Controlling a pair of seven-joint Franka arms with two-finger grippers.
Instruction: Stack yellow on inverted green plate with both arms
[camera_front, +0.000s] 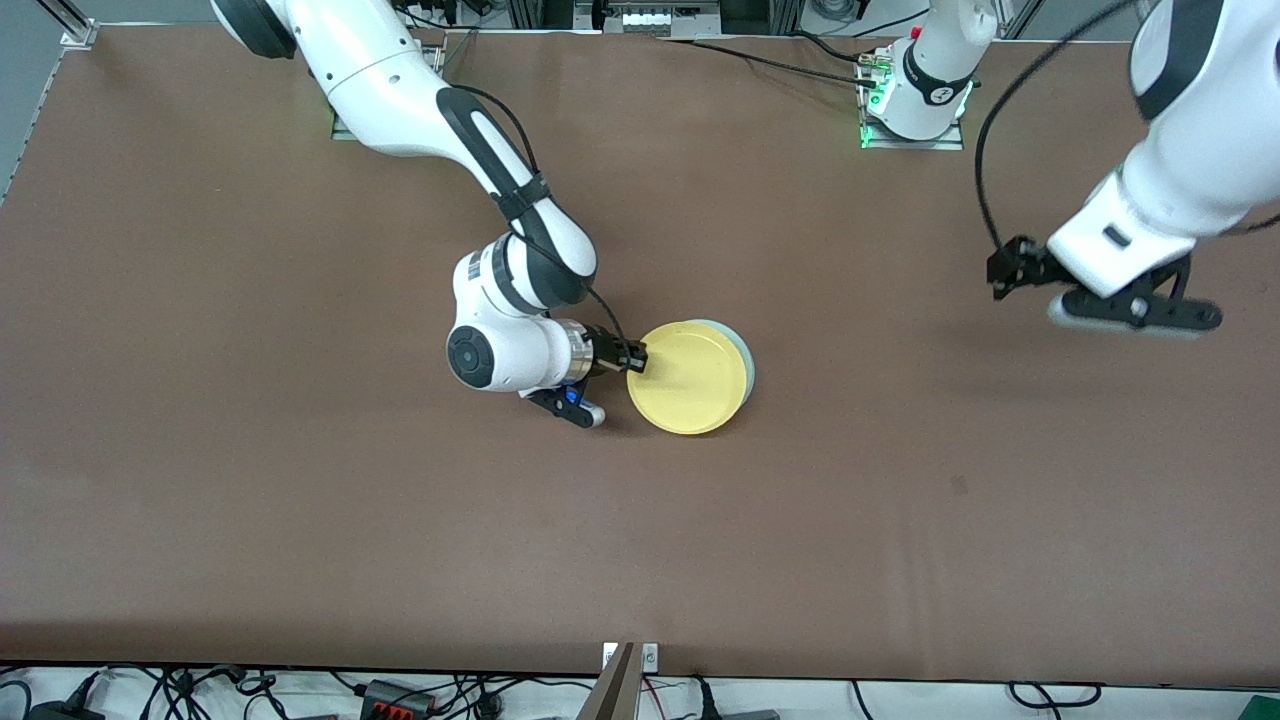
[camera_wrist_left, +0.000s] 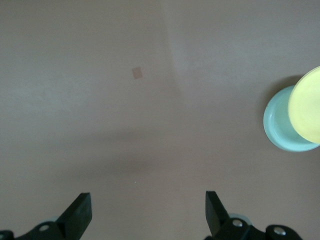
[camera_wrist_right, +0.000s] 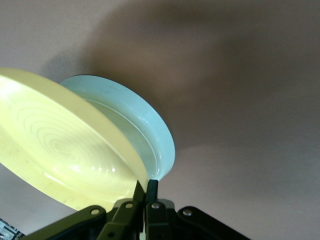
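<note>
On the brown tabletop (camera_front: 300, 500), going across the front view from the right arm's end, the right arm (camera_front: 420, 110) reaches down from its base and bends low so that its wrist lies sideways just above the surface. Its tool, the right tool (camera_front: 636, 357), is pinched fully shut on the rim of the yellow plate (camera_front: 688, 378), at the plate's edge toward the right arm's end of the tabletop. The right wrist view shows the two fingers pressed together on that rim (camera_wrist_right: 145, 192), with the yellow plate (camera_wrist_right: 55, 150) tilted rather than lying flat. Under it sits the green plate (camera_front: 745, 362), of which only a pale mint crescent shows in the front view, toward the left arm's end. The yellow plate covers most of the green one and overhangs it toward the front camera; whether the two touch cannot be told. In the right wrist view the green plate (camera_wrist_right: 150, 135) shows its rim and side wall just beside the yellow one. Both plates lie near the middle of the tabletop. Farther along, the left arm (camera_front: 1180, 150) is moving, raised over bare tabletop well apart from the plates, and the left tool (camera_front: 1135, 310) hangs there with its fingers (camera_wrist_left: 80, 212) spread wide and nothing between them. In the left wrist view the two plates appear at the picture's edge, green plate (camera_wrist_left: 277, 125) beneath yellow plate (camera_wrist_left: 307, 105).
</note>
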